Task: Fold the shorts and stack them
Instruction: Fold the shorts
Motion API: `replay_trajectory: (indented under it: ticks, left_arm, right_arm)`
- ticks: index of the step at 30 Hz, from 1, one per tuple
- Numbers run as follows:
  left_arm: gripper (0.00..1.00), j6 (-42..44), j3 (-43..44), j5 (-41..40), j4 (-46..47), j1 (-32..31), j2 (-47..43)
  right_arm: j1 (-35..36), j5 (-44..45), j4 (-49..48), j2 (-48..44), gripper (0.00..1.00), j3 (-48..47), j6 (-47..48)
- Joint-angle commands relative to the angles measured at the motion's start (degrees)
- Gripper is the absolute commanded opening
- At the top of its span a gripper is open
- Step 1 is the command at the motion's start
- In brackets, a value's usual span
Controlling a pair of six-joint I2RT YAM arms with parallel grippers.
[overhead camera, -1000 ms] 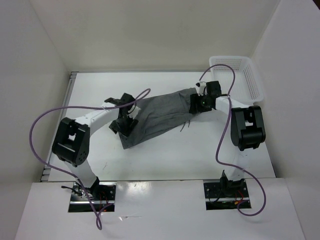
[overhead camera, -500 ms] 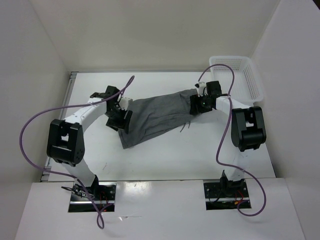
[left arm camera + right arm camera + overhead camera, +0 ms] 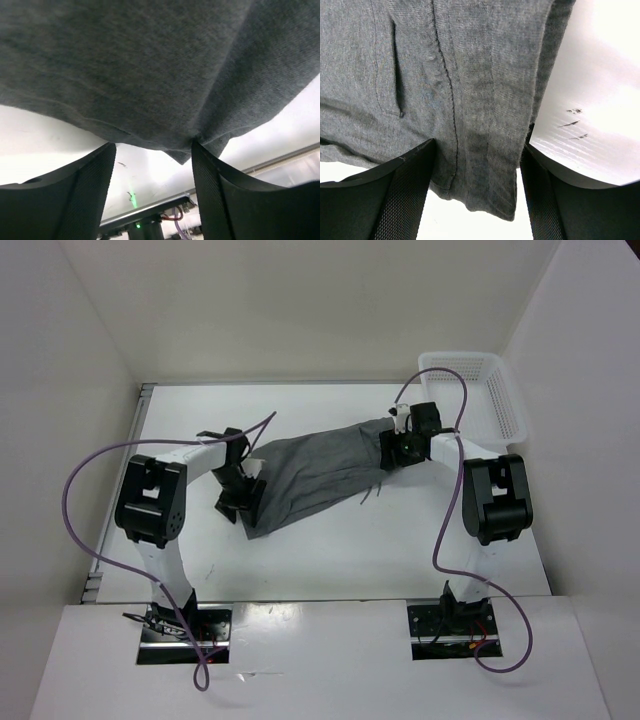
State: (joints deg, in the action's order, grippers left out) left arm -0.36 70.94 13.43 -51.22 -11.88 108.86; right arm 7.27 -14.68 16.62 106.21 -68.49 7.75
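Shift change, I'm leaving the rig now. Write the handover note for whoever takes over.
Left gripper: open, at the near-left corner of the shorts, with the fabric edge at its fingertips.
Right gripper: open, with the far-right end of the shorts between its fingers, apparently not pinched.
Shorts: lying diagonally on the table, folded in half lengthwise. Basket at far right.
Done: shorts folded in half.
Left: finish folding, then stack.

Plain grey shorts (image 3: 315, 470), white mesh basket (image 3: 507, 410), white table (image 3: 330, 555)

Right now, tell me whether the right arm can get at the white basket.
Probably yes: the basket stands just beyond the right gripper, with nothing between them, and its jaws stand open over the shorts.
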Motion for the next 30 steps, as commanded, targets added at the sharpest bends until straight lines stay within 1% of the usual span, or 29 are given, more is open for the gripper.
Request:
replay_trajectory:
  ticks: [1,3,5,7,8,10,11,12,13,14,16,17,18,20,22,23,24,26,27,28,29,30]
  left_arm:
    - [0.68,0.36,-0.36,2.82,-0.46,-0.69,3.03]
    - [0.64,0.36,0.17,4.14,-0.46,-0.69,3.73]
    - [0.51,0.36,0.78,4.84,-0.99,-0.69,5.22]
    - [0.33,0.36,0.78,5.38,-0.99,-0.69,5.75]
    - [0.19,0.36,0.78,5.38,-0.99,-0.69,5.75]
    - [0.11,0.36,0.78,5.90,0.33,-0.69,5.75]
    - [0.07,0.36,0.78,5.90,0.86,-0.69,5.75]
    - [0.00,0.36,0.78,5.90,1.99,-0.08,6.27]
    - [0.00,0.36,0.78,5.90,2.79,-0.07,6.28]
    - [0.00,0.36,0.78,5.90,4.19,1.06,6.28]
    - [0.00,0.36,1.83,5.90,4.73,1.94,6.81]
    - [0.00,0.36,2.36,5.90,5.34,1.95,6.81]
    - [0.00,0.36,3.23,4.69,5.34,3.60,6.81]
    - [0.00,0.36,7.79,2.93,5.87,5.89,6.28]
    - [0.00,0.36,12.62,-0.66,5.87,7.30,5.49]
    - [0.00,0.36,18.04,-1.90,5.87,7.92,4.70]
    - [0.00,0.36,20.97,-3.14,5.87,8.45,3.91]
    - [0.00,0.36,26.94,-6.48,5.87,9.33,3.12]
    - [0.00,0.36,33.06,-7.27,5.87,9.94,2.51]
    - [0.00,0.36,36.34,-7.89,5.35,10.55,2.50]
    - [0.00,0.36,39.68,-8.59,4.82,10.56,2.50]
    - [0.00,0.36,46.42,-8.60,4.21,11.26,2.50]
  right_arm:
    - [0.47,1.05,-0.80,-0.48,0.72,0.11,0.07]
    - [1.17,1.05,-0.80,0.40,0.72,-0.41,1.39]
    - [1.17,1.05,-1.32,1.97,0.72,-0.42,1.39]
    - [1.17,0.44,-1.33,2.50,0.67,-0.42,1.39]
    - [1.17,0.44,-1.33,2.51,0.60,-0.42,1.39]
    - [1.17,-0.79,-1.33,2.51,0.52,0.10,1.39]
    - [1.17,-0.79,-1.33,2.51,0.46,0.72,1.39]
    - [1.69,-1.40,-0.81,2.51,0.33,0.72,1.39]
    - [1.70,-2.19,-0.80,2.51,0.26,1.25,1.39]
    - [1.70,-2.72,-0.80,2.51,0.15,1.25,1.39]
    - [1.70,-5.17,-0.02,3.03,0.06,-0.06,2.52]
    - [1.70,-5.80,-0.01,3.03,0.02,-0.85,3.14]
    - [1.70,-5.80,0.69,3.03,0.00,-3.12,3.15]
    - [1.70,-7.02,1.30,4.69,0.00,-6.46,3.68]
    - [1.70,-8.26,2.00,5.93,0.00,-13.31,2.98]
    - [1.70,-9.74,2.79,6.72,0.00,-16.12,2.37]
    - [1.70,-10.37,2.80,8.38,0.00,-22.33,1.58]
    - [1.70,-11.94,3.42,9.88,0.00,-28.86,-1.40]
    - [1.70,-12.48,3.42,11.28,0.00,-35.59,-2.38]
    - [1.70,-12.48,4.20,11.90,0.00,-38.97,-3.43]
    - [1.70,-14.13,4.21,12.43,0.00,-45.18,-5.18]
    - [1.70,-14.67,4.82,13.13,0.00,-48.03,-6.07]
